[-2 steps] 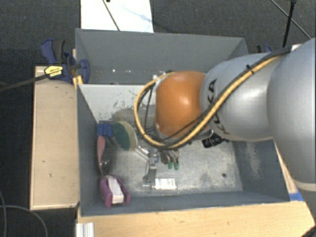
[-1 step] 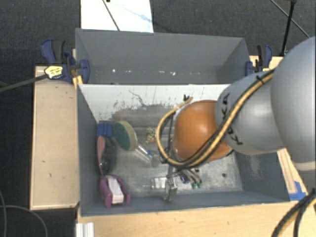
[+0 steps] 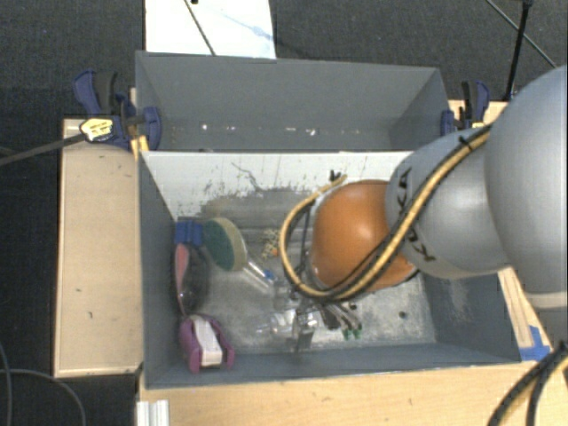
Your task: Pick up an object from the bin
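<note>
Grey metal bin, scuffed floor. Along the left wall: pink-and-dark tube, round green-and-cream pad, purple-and-white block. Gripper low by the near wall, over clear glossy bits; cannot tell how far open, nor whether gripping anything.

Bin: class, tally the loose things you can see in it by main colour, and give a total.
Blue: 1, small blue block
Green: 1, round green-and-cream disc
Pink: 1, long pink-and-black piece
Purple: 1, purple-and-white packet
Clear: 1, clear plastic piece
Total: 5 clearly seen
</note>
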`<action>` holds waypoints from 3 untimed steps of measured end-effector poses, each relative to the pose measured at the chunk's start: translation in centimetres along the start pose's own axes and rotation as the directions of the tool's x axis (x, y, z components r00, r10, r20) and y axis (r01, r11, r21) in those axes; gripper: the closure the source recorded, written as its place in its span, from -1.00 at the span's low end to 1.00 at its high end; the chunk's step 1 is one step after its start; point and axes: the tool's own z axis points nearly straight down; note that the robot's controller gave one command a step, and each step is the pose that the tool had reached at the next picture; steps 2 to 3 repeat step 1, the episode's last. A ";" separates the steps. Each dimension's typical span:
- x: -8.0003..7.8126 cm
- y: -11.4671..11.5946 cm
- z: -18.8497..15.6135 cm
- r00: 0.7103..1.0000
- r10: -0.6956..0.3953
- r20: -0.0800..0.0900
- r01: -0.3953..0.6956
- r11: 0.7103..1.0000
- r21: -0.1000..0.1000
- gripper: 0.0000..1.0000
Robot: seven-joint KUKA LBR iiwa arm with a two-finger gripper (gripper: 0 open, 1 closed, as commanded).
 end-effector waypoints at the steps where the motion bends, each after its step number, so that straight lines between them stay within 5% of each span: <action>1: -1.2 -0.5 -16.8 1.000 0.006 0.007 -0.006 1.000 0.001 1.00; 3: -1.2 -0.5 -16.8 1.000 0.006 0.007 -0.006 1.000 0.001 1.00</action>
